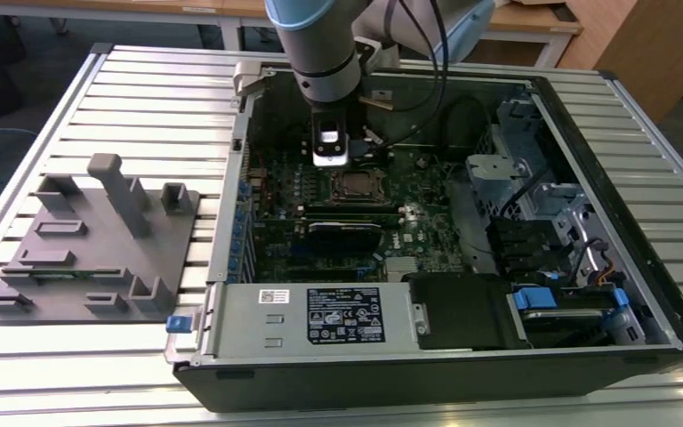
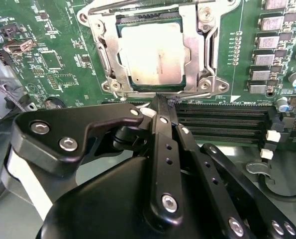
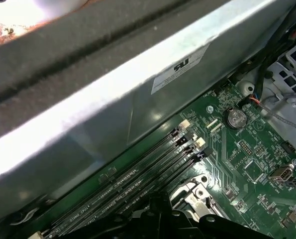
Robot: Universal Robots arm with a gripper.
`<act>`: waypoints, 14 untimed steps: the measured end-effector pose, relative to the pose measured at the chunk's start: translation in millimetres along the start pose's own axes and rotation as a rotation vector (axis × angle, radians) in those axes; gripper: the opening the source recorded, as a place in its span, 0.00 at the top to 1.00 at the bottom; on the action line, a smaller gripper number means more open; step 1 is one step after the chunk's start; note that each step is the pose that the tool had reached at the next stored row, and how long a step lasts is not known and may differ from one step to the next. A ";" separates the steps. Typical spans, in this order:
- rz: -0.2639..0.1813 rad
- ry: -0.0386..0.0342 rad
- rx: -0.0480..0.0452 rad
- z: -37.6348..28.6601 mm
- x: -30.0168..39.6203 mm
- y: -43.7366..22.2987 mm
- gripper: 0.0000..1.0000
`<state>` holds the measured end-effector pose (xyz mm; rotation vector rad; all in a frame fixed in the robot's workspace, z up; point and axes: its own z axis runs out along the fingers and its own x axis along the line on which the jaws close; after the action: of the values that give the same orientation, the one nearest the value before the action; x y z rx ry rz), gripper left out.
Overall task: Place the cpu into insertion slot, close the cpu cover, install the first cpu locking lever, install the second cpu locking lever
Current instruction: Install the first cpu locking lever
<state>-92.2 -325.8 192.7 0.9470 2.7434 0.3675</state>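
- In the second wrist view the jaws are narrow. Their two black fingers [image 2: 163, 149] run together to a single tip with no gap showing. I cannot tell whether anything thin is pinched there.
- That tip sits right at the edge of the insertion slot [image 2: 91, 21], on the side facing the long black memory slots [image 2: 222, 122]. I cannot tell whether it touches the rim.
- The cpu [image 2: 150, 52] lies flat inside the insertion slot, with its dull silver top facing up.
- The cpu cover [image 2: 196, 50] lies down over it. Its shiny frame runs around the chip's edges, and the chip shows through the square window.
- The green board [image 2: 53, 64] spreads out around the socket.
- In the first wrist view the memory slots [image 3: 138, 184] run beside a grey metal case wall [image 3: 113, 99]. A coin battery [image 3: 236, 118] sits on the board near their ends.
- In the exterior view the arm [image 1: 317, 53] reaches down into the open computer case [image 1: 626, 294], its end just over the cpu [image 1: 350, 185].
- A silver power supply [image 1: 317, 316] fills the case's near side.
- The case lies on a slatted desk [image 1: 140, 98]. A grey fixture plate [image 1: 92, 240] with upright posts lies just beside it, on the exterior view's left.
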 end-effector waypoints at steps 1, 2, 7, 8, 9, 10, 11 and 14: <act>0.000 -0.0015 0.0018 0.2 0.5 0.6 0.90; 0.001 -0.0023 0.0025 0.5 1.1 1.3 0.90; 0.002 -0.0029 0.0028 1.2 2.5 3.8 0.90; 0.002 -0.0032 0.0030 1.4 2.3 4.2 0.90; 0.003 -0.0034 0.0031 1.5 2.0 4.6 0.90; 0.003 -0.0034 0.0032 1.6 1.7 4.8 0.90; 0.003 -0.0035 0.0032 1.7 1.5 5.0 0.90; 0.003 -0.0035 0.0032 2.0 0.8 5.5 0.90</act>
<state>-89.0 -320.8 192.4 0.9521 2.7404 0.3617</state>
